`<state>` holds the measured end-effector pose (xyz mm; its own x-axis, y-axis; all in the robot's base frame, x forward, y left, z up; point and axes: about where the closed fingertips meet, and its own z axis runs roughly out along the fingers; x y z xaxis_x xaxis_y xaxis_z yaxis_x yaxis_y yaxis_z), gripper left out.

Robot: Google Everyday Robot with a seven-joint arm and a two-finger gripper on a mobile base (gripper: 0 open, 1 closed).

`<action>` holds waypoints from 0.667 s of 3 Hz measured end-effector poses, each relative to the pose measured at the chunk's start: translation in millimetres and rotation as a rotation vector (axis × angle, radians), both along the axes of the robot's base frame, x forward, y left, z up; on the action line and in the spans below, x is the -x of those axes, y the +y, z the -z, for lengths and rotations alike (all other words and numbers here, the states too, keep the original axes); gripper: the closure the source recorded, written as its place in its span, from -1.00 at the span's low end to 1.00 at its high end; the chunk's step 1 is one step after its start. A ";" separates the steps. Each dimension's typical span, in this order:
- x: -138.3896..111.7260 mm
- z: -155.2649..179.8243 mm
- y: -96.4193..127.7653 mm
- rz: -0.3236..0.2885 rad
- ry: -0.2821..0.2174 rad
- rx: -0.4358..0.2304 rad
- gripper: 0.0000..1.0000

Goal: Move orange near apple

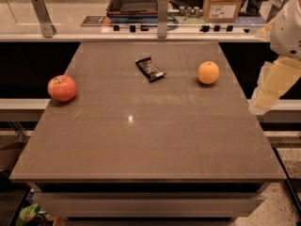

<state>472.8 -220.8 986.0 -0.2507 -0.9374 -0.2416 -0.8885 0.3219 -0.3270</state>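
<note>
The orange (208, 72), small, round and bright orange, sits on the brown table (141, 145) at the right rear. The apple (62, 88), red with yellowish patches and a short stem, sits near the table's left edge. The two fruits are far apart, about a table's width. My gripper (270, 88), a cream-coloured part under the white arm, hangs beyond the table's right edge. It is to the right of the orange, clear of it, and holds nothing that I can see.
A dark snack bar wrapper (150, 68) lies at the rear centre between the fruits. Behind the table runs a counter with metal posts (162, 15), a dark tray (136, 1) and a cardboard box (223, 4). The floor shows at the lower sides.
</note>
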 end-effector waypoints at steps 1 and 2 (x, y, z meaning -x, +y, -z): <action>-31.4 9.8 -9.4 0.045 -0.045 -0.085 -1.00; -57.6 23.3 -15.3 0.082 -0.099 -0.215 -1.00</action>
